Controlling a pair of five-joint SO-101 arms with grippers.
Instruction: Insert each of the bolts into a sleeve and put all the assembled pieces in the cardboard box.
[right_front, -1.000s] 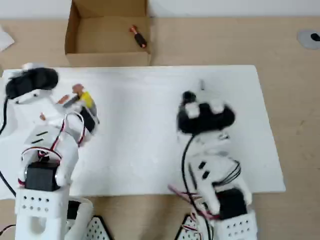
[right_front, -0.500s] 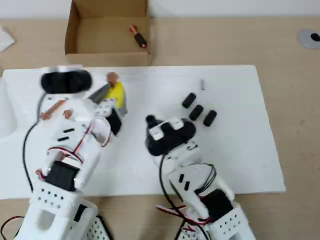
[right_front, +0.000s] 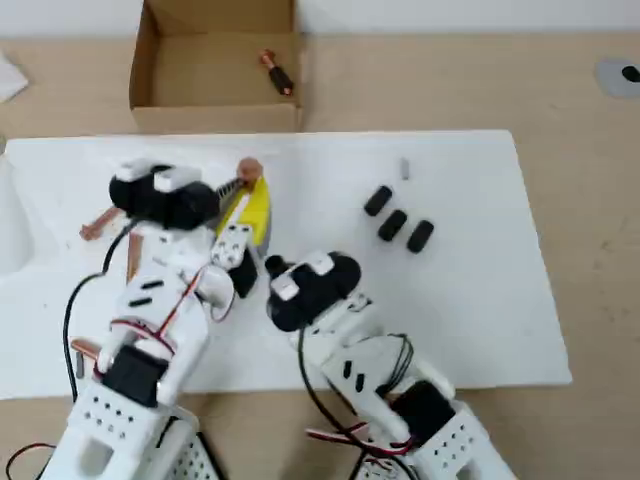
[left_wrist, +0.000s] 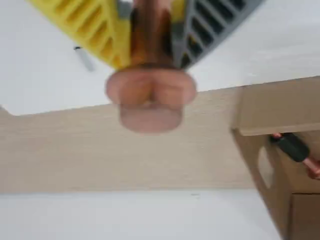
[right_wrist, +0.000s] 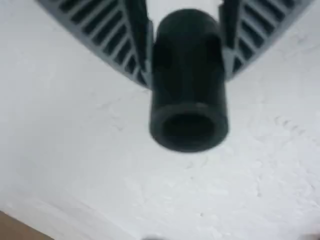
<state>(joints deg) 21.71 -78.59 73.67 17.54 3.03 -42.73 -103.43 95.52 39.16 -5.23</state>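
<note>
My left gripper (right_front: 243, 186) is shut on a copper bolt (right_front: 247, 169), held above the white mat with its flanged head (left_wrist: 150, 97) sticking out past the yellow and grey fingers (left_wrist: 95, 35). My right gripper (right_front: 276, 270) is shut on a black sleeve (right_wrist: 189, 95), whose open bore faces the camera just above the mat. It sits close beside the left arm. Three more black sleeves (right_front: 397, 222) lie in a row on the mat's right half. The cardboard box (right_front: 150, 75) stands beyond the mat and holds one assembled piece (right_front: 277, 72), also seen in the left wrist view (left_wrist: 295, 150).
Loose copper bolts lie on the mat's left part (right_front: 96, 226), (right_front: 132, 258) and near its front edge (right_front: 80, 352). A small metal pin (right_front: 405, 168) lies behind the sleeves. The white mat (right_front: 480, 320) rests on a wooden table (right_front: 580, 180).
The left arm swung right with the bolt. The right arm drew back and left from the sleeve row with one sleeve, leaving three in view.
</note>
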